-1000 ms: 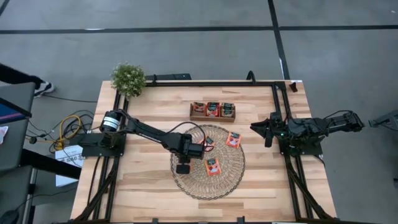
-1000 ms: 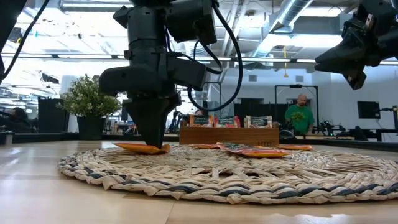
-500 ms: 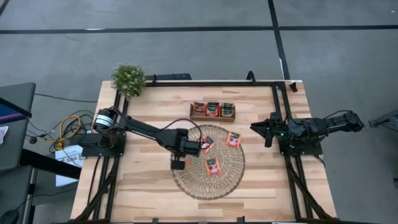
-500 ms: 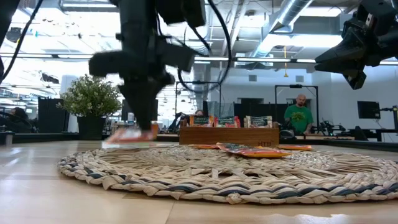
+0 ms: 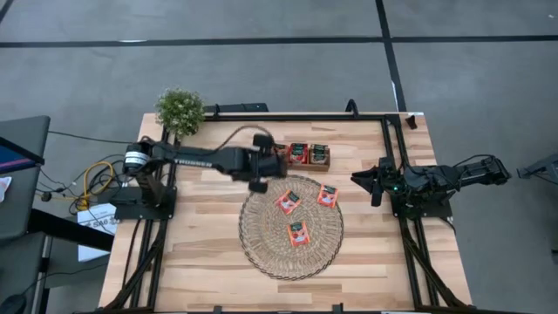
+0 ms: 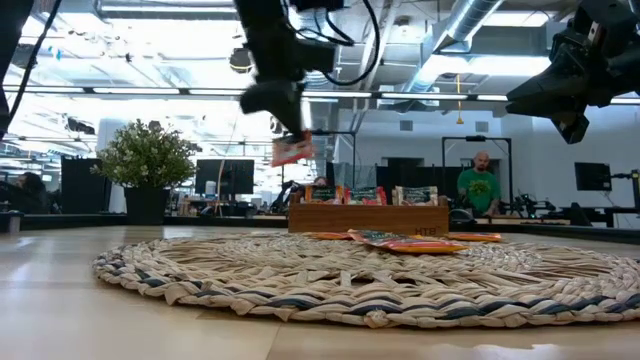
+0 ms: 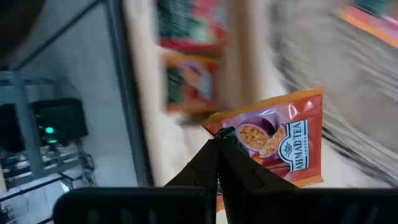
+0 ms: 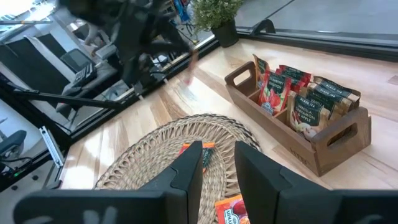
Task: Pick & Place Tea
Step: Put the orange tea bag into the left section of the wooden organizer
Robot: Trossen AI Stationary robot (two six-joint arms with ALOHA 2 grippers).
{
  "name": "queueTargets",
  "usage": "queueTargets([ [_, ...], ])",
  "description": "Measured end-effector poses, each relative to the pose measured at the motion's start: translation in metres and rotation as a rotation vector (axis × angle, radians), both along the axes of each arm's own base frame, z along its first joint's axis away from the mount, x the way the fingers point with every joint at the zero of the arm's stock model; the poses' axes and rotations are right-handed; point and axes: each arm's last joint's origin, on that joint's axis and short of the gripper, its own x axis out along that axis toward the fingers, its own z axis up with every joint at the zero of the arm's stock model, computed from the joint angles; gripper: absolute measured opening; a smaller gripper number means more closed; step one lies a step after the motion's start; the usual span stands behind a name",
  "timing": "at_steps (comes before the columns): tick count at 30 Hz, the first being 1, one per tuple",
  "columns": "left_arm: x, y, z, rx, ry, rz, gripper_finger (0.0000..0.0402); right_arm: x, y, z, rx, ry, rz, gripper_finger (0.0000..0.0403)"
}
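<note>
Carrying: I have one tea sachet (image 7: pixel 280 146) pinched between my left end effector's (image 5: pixel 259 180) fingers, lifted off the straw mat (image 5: pixel 261 244) and hanging close to the wooden tray (image 5: pixel 321 163).

High view, progress: three sachets lie loose on the mat (image 5: pixel 287 201), (image 5: pixel 327 195), (image 5: pixel 298 233), so by my reckoning at least four placements remain, counting the one in my grip.
High view, tray: two compartments show packed sachets (image 5: pixel 299 153); my left arm covers the third, so I cannot say how full it is.
High view, right arm: my right end effector (image 5: pixel 373 185) waits at the right edge of the bench (image 5: pixel 200 262), well apart from the mat.

Low view, height: the held sachet (image 6: pixel 291 151) hangs clear above the mat and above the tray's top edge, tilted.
Low view, background: a person (image 6: pixel 484 187) stands in the room far behind the bench.

Left wrist view, look: the sachet is red-orange and glossy, printed with passion fruit and a tea brand name, held by one corner; the tray behind is smeared.

Right wrist view, fingers: my right end effector's fingers (image 8: pixel 186 174) stand parted with nothing between them.
Right wrist view, tray: its sachets (image 8: pixel 309 102) stand upright on edge in rows, red and green faces showing.
</note>
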Motion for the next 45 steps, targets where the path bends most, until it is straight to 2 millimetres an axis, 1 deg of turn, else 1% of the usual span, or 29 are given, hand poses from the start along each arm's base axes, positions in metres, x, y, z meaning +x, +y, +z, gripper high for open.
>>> queueTargets([
  [2, 0.006, 0.018, 0.003, 0.03, -0.045, 0.004, 0.0, 0.0, 0.0, 0.0, -0.001, 0.0, -0.002, 0.0085],
  [5, 0.014, 0.037, 0.009, 0.096, -0.112, -0.013, 0.0, 0.0, 0.0, 0.0, -0.001, 0.0, -0.003, 0.0085],
  [8, 0.02, 0.049, 0.012, 0.137, -0.159, -0.031, 0.0, 0.0, 0.0, 0.0, -0.001, 0.0, -0.003, 0.0085],
  [10, 0.024, 0.054, 0.009, 0.156, -0.148, -0.051, 0.0, 0.0, 0.0, 0.0, -0.001, 0.0, -0.003, 0.0085],
  [13, 0.032, 0.054, -0.005, 0.191, -0.074, -0.115, 0.0, 0.0, 0.0, 0.0, -0.001, 0.0, -0.003, 0.0085],
  [15, 0.039, 0.053, -0.018, 0.234, -0.012, -0.141, 0.0, 0.0, 0.0, 0.0, -0.001, -0.001, -0.004, 0.0085],
  [18, 0.051, 0.056, -0.034, 0.344, 0.009, -0.094, 0.0, 0.0, 0.0, 0.0, -0.001, -0.001, -0.004, 0.0085],
  [21, 0.059, 0.061, -0.044, 0.452, 0.029, -0.038, 0.0, 0.0, 0.0, 0.0, -0.001, 0.001, -0.004, 0.0085],
  [23, 0.062, 0.062, -0.049, 0.481, 0.038, -0.017, 0.0, 0.0, 0.0, 0.0, -0.001, 0.001, -0.004, 0.0085],
  [25, 0.061, 0.059, -0.051, 0.478, 0.053, -0.019, 0.0, 0.0, 0.0, 0.0, -0.002, 0.002, -0.004, 0.0085],
  [34, 0.061, 0.041, -0.053, 0.442, 0.02, -0.013, 0.0, 0.0, 0.0, 0.0, -0.002, 0.002, -0.004, 0.0085],
  [39, 0.056, 0.044, -0.056, 0.443, 0.051, 0.025, 0.0, 0.0, 0.0, 0.0, -0.002, 0.002, -0.004, 0.0085],
  [45, 0.054, 0.047, -0.057, 0.424, 0.032, 0.061, 0.0, 0.0, 0.0, 0.0, -0.001, 0.002, -0.004, 0.0085],
])
